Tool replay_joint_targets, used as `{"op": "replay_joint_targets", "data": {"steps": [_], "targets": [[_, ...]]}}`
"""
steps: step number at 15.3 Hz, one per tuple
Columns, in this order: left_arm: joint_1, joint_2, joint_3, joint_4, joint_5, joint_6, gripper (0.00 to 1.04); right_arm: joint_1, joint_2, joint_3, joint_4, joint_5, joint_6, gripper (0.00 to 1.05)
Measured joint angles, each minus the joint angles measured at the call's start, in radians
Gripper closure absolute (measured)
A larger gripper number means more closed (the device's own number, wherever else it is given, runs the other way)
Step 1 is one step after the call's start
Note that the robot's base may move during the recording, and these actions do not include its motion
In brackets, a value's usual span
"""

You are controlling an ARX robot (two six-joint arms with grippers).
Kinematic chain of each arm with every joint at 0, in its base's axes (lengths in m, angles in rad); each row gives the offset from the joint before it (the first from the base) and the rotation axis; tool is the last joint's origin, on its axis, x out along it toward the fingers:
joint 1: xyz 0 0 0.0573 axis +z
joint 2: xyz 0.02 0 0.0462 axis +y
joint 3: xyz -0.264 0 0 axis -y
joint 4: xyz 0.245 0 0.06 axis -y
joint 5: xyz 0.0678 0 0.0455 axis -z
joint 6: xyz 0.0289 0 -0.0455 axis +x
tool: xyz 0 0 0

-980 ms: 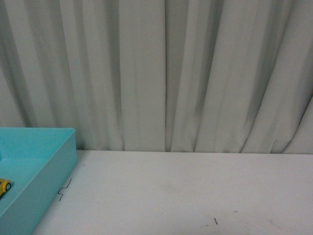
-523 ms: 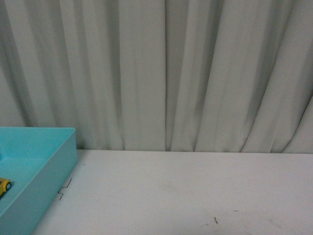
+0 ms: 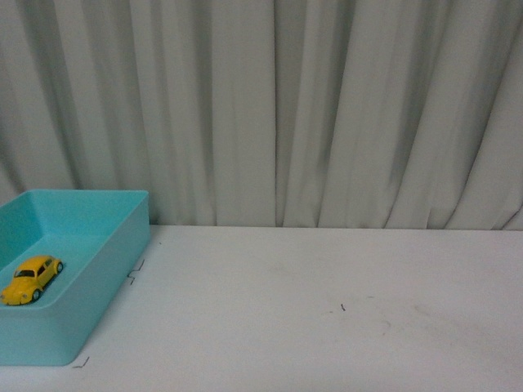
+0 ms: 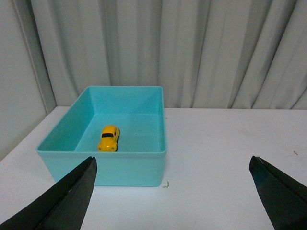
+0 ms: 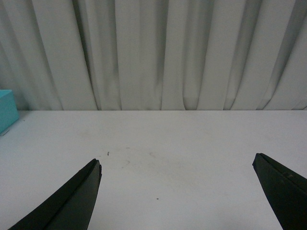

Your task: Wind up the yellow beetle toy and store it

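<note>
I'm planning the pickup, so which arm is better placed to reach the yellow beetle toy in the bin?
Left, probably. The yellow beetle toy lies in the teal bin ahead of the open left gripper; the right gripper faces bare table.

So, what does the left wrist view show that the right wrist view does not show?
Only the left wrist view shows the yellow beetle toy, resting on the floor of the turquoise bin, with the whole bin visible and the open left gripper held back from it, empty. Only the right wrist view shows the open right gripper, over bare table with a few small dark marks, and just a corner of the bin at the edge. Both share the white table and the grey curtain behind.
</note>
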Motion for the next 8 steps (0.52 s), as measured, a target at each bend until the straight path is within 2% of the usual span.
{"op": "replay_joint_targets", "data": {"steps": [8], "targets": [[0.000,0.000,0.000,0.000,0.000,0.000,0.07,0.000,-0.001,0.000,0.001,0.000,0.000,0.07]]}}
